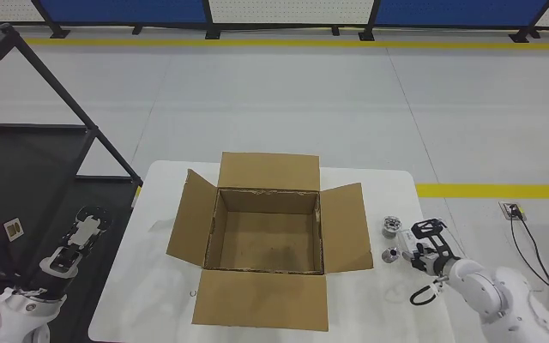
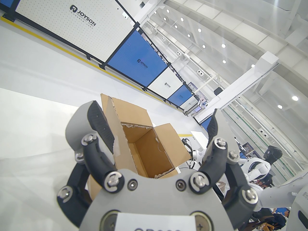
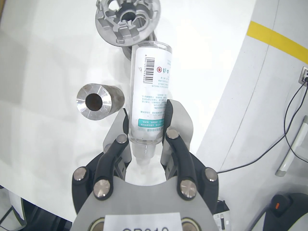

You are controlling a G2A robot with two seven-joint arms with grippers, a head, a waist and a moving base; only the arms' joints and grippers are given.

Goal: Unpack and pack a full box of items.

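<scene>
You are gripping the bottle (image 3: 150, 90), at the frame's centre, near its cap; right gripper (image 3: 147, 109) fingers are clamping it. Judge it light, smooth, slippery. Left gripper (image 2: 154, 110) fingers are standing wide.

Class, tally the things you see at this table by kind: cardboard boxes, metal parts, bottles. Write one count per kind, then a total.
Cardboard boxes: 1, the open box
Metal parts: 2, the flanged casting and the hollow cylinder
Bottles: 1, the clear bottle, between the right gripper jaws
Total: 4
</scene>
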